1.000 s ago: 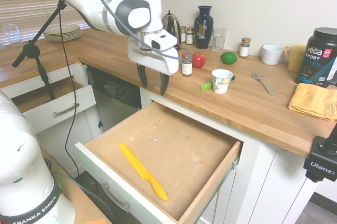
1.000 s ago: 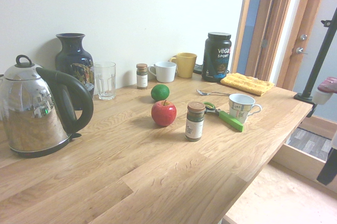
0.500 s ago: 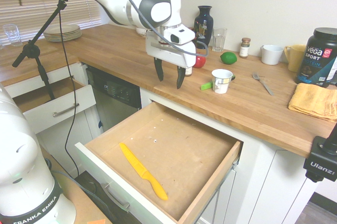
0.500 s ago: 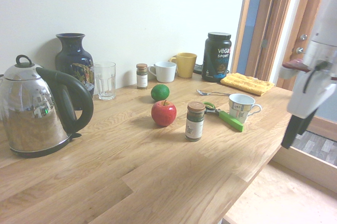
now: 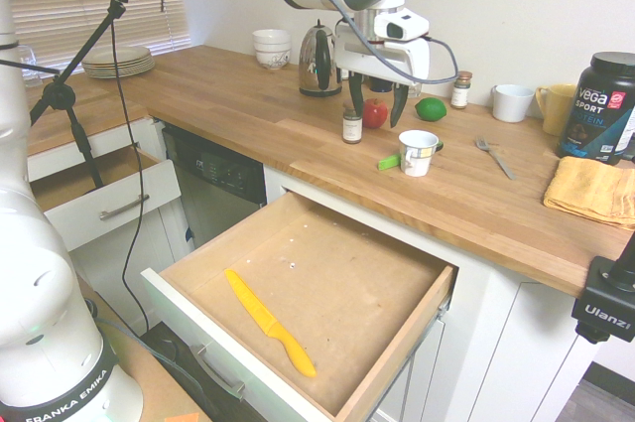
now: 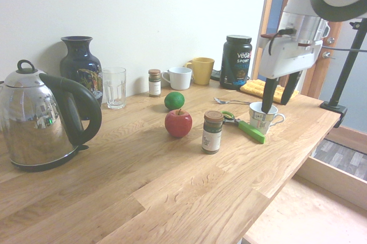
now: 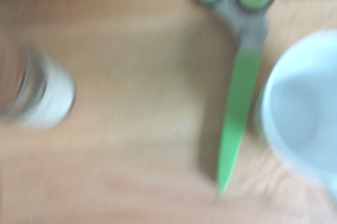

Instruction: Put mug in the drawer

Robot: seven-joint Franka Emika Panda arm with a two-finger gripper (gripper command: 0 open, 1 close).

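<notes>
My claw (image 5: 377,117) wide, nothing between fingers, above tabletop (image 5: 308,134). Mug (image 5: 417,153) upright beside scissors (image 7: 241,76). Drawer (image 5: 308,288) open, yellow knife (image 5: 266,320) inside.

Plain white wall (image 5: 506,15) behind a long brown wooden desk (image 5: 288,152). Slatted blinds (image 5: 89,5) over at the far left in the first exterior view. White cupboards (image 5: 506,348) under the desk, with a dark and silver dishwasher (image 5: 216,166). Brown door (image 6: 314,82) and stripy grey floor (image 6: 351,161) in the second exterior view. Bright light all over.
</notes>
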